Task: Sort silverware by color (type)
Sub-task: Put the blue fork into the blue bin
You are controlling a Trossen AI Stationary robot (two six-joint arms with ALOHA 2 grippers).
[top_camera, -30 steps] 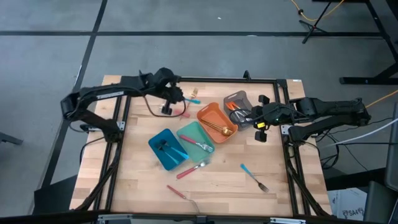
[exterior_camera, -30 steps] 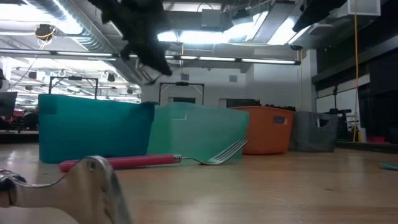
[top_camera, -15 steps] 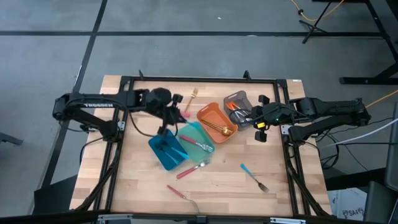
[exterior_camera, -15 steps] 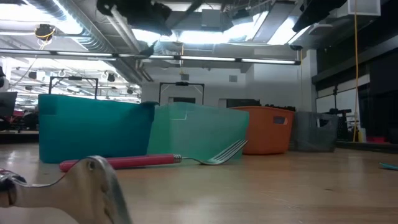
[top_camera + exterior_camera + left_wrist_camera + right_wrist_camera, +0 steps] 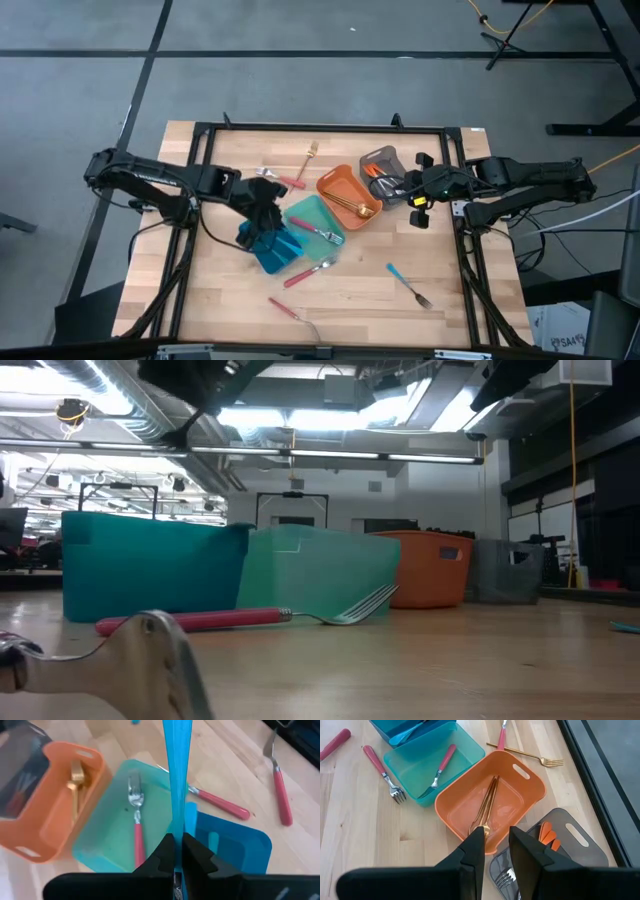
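Nearest the front edge of the table (image 5: 230, 300) we see a red-handled fork (image 5: 293, 311), and toward the front right corner a blue-handled fork (image 5: 409, 285) lying alone. A little farther in, a second red-handled fork (image 5: 308, 272) lies just in front of the teal tray (image 5: 303, 213).

Over the blue tray (image 5: 285, 262), left of the table's middle, our left gripper (image 5: 175, 851) hangs with its fingers pinched tight on a blue handle (image 5: 176, 765), which points away from the wrist above the tray. Beside it the teal tray holds one pink-handled fork (image 5: 440, 766).

Farther back, toward the right, the orange tray (image 5: 335, 180) carries gold utensils (image 5: 486, 810), and the grey tray (image 5: 383, 157) touching it holds orange-handled pieces (image 5: 547, 835). Our right gripper (image 5: 496, 846) hovers just to the right of the grey tray, fingers parted and holding nothing.

Near the back edge lie a gold fork (image 5: 308, 153) and, just in front of it, a pink-handled fork (image 5: 278, 177).
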